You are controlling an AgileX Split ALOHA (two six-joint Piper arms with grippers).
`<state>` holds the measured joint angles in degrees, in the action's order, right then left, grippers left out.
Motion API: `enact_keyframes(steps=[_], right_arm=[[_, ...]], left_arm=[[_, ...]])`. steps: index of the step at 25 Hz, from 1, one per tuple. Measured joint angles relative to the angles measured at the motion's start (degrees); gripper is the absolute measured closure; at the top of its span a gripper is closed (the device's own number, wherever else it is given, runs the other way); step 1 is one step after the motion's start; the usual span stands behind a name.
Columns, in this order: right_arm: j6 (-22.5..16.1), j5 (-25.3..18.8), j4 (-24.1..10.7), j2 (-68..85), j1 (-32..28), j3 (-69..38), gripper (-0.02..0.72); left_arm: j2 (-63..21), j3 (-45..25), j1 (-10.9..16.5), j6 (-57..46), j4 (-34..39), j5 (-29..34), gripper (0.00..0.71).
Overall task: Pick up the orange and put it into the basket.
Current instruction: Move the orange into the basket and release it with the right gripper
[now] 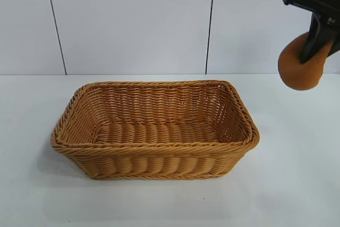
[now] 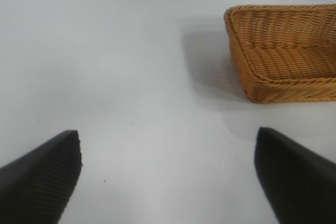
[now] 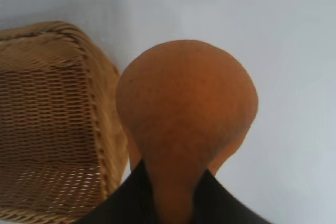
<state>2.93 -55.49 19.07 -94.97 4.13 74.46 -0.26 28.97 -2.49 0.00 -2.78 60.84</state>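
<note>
The honey-tan wicker basket (image 1: 154, 131) stands on the white table at the middle, and nothing lies in it. My right gripper (image 1: 314, 45) is shut on the brownish-orange fruit, the orange (image 1: 302, 67), and holds it in the air, above and to the right of the basket's right end. In the right wrist view the orange (image 3: 186, 108) fills the middle, pinched at its narrow knobby end between the black fingers (image 3: 128, 198), with the basket (image 3: 52, 124) beside and below it. My left gripper (image 2: 168, 174) is open over bare table, with the basket (image 2: 286, 51) a little way off.
The white table (image 1: 297, 184) spreads all round the basket. A white panelled wall (image 1: 133, 19) stands behind the table.
</note>
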Motion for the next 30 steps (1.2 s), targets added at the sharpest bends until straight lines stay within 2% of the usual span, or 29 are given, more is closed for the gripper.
enact_keyframes(steps=[2,6,14,18,22,27,30], right_arm=[[1.1,0.1,1.6,0.2,1.2,0.1,0.663],[1.3,2.5,2.1,0.2,6.8,0.1,0.663],[-1.3,14.3,2.8,-0.7,22.3,0.2,0.663],[-1.7,18.8,3.1,-5.0,27.3,0.3,0.663],[-1.8,22.6,3.1,-11.1,29.7,0.3,0.663],[-1.9,27.5,3.2,-18.6,29.9,0.3,0.663],[-1.9,28.4,3.5,-22.0,29.9,0.3,0.663]], left_arm=[[0.0,0.0,0.0,0.0,0.0,0.0,0.074],[0.0,0.0,0.0,0.0,0.0,0.0,0.074],[0.0,0.0,0.0,0.0,0.0,0.0,0.074],[0.0,0.0,0.0,0.0,0.0,-0.1,0.074],[0.0,0.0,0.0,0.0,0.0,-0.1,0.074],[0.0,0.0,0.0,0.0,0.0,-0.1,0.074],[0.0,0.0,0.0,0.0,0.0,-0.1,0.074]])
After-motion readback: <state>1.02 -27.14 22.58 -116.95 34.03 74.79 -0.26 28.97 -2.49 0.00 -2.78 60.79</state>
